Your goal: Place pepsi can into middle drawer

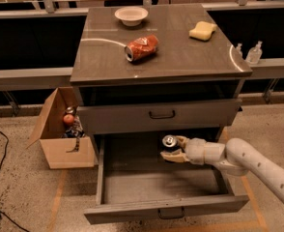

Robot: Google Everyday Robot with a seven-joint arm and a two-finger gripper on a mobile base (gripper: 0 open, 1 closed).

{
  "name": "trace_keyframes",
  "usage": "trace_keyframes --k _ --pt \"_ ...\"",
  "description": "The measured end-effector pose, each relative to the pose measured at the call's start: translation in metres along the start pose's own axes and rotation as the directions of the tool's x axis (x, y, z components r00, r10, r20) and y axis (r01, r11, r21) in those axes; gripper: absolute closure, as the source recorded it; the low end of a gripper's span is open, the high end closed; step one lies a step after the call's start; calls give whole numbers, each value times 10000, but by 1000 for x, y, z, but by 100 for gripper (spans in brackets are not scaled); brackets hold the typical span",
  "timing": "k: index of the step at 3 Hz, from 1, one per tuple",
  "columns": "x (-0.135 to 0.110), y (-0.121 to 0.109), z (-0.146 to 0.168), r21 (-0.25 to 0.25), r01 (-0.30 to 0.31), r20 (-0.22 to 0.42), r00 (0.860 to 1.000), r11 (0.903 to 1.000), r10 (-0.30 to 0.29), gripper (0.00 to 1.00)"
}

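The pepsi can [169, 142] shows only its silver top and a dark body, upright at the back of the open middle drawer [147, 185]. That drawer is pulled out, with a flat grey floor and a dark handle on its front. My gripper [173, 149] reaches in from the right over the drawer's back right part. Its tan fingers [171, 156] are closed around the can. I cannot tell whether the can's base touches the drawer floor.
The drawer above [161, 114] is closed. On the cabinet top lie a dented orange-red can [142, 47], a white bowl [131, 15] and a yellow sponge [203, 30]. A cardboard box [60, 141] stands left of the cabinet. Small bottles [254, 52] stand at right.
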State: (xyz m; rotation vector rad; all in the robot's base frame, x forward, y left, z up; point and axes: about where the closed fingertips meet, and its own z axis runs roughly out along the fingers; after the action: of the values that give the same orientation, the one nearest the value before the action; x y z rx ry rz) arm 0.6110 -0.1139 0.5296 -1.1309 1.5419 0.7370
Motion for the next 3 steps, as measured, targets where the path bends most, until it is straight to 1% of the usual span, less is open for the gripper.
trace_keyframes --k 1,2,3 --pt "18 3 20 -780 170 416 9990 9968 -137 100" --pt "39 9 43 -1090 215 675 9976 9938 -142 100" --pt "59 14 68 -1294 138 725 9974 9915 -44 100"
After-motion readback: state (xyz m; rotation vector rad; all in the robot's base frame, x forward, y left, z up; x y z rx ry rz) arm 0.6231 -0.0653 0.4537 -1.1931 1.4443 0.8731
